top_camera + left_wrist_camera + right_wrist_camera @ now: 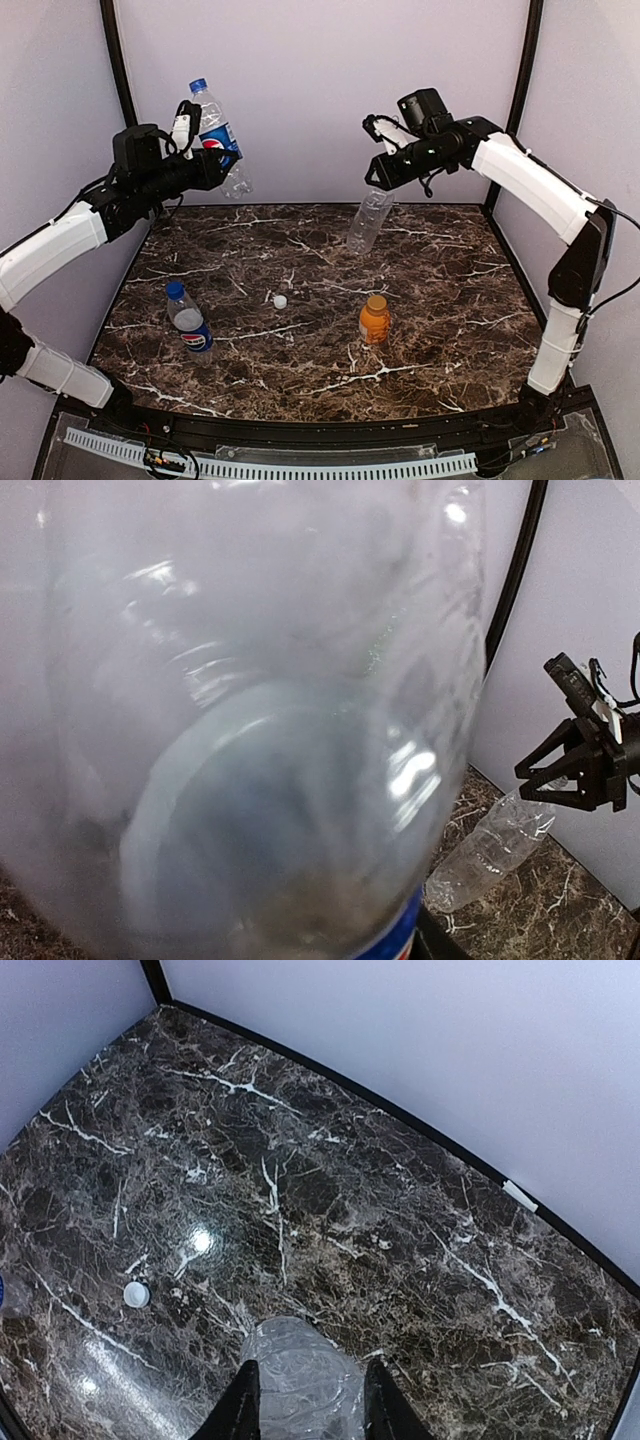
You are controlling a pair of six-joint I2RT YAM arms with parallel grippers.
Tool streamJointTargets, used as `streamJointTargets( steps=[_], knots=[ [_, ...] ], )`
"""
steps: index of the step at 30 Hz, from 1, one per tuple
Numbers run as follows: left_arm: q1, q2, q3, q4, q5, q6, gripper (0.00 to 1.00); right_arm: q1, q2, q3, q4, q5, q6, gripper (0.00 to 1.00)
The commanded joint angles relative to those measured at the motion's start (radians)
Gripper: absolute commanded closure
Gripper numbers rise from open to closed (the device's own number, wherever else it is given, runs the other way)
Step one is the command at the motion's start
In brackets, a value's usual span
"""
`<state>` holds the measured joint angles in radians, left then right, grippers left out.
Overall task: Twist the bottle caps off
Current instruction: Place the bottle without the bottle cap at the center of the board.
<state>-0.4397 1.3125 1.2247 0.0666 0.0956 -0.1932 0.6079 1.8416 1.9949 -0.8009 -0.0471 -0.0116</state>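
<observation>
Bottles first, in the overhead view: the left claw (pixel 222 160) hangs above the surface (pixel 440 300) and pinches the Pepsi bottle (pixel 215 130) low on its body. The bottle rises above the claw with its blue cap (pixel 198 85) on top. The right claw (pixel 380 180), also raised, pinches the clear bottle (pixel 368 220) near its top. That bottle hangs tilted beneath the claw, with its base at or just over the surface (which of the two I cannot tell). Well below the left claw, toward the arm bases, a second labelled bottle (pixel 188 322) stands upright with a second blue cap (pixel 175 289) on it. A white cap (pixel 280 300) lies loose on the surface, well apart from both claws. An orange bottle (pixel 374 322) with its orange cap (pixel 376 300) on stands well below the right claw. From the left wrist, the Pepsi bottle (pixel 260 730) fills nearly everything as a blur, so only a fingertip of this claw shows, at the bottom edge. Off to the far side, the right claw (pixel 545 785) holds the clear bottle (pixel 490 850) slanting down from it. From the right wrist, the right claw (pixel 310 1368) has its two fingers (pixel 240 1410) pressed against either side of the clear bottle (pixel 300 1405). The white cap (pixel 136 1294) lies on the surface (pixel 400 1160) off to one side.
</observation>
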Motion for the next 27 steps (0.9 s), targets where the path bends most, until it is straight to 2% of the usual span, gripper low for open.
streamJointTargets(
  steps=[1,4,11,27],
  knots=[
    [-0.052,-0.054,-0.037,-0.041,-0.062,0.044,0.54,0.04,0.045,0.057,-0.139,0.056,-0.036,1.0],
    [-0.102,-0.065,-0.038,-0.055,-0.108,0.058,0.54,0.05,0.068,0.072,-0.164,0.07,-0.034,1.0],
    [-0.142,-0.11,-0.083,-0.055,-0.118,0.023,0.54,0.062,0.116,0.065,-0.191,0.059,-0.036,1.0],
    [-0.149,-0.115,-0.097,-0.05,-0.129,0.03,0.55,0.113,0.135,-0.041,-0.119,0.088,-0.001,1.0]
  ],
)
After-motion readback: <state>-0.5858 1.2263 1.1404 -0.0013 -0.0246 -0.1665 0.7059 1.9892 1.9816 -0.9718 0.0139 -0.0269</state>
